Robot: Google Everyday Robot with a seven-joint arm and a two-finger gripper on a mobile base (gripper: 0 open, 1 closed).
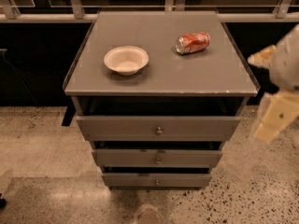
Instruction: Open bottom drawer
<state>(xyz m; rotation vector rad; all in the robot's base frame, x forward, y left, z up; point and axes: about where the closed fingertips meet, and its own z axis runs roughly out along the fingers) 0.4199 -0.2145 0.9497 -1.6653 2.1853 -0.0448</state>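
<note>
Grey and matte, the boxy cabinet point(187, 73) carries a round off-white bowl point(126, 59) at 10 o'clock and a red-and-silver can point(193, 42) lying on its side at 1 o'clock. The bottom drawer point(135, 179), the narrowest front, has a small round metal knob point(156, 182) and sits at 6 o'clock above the speckled floor point(42, 148). The blurred cream gripper point(275, 115) hangs at 3 o'clock, off the cabinet's right side. It is open.

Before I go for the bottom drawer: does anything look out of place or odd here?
Only the red can: it lies on its side, back right on the cabinet top. The white bowl sits upright. The bottom drawer looks straight. The gripper hangs off the cabinet's right side, apart from it.
</note>
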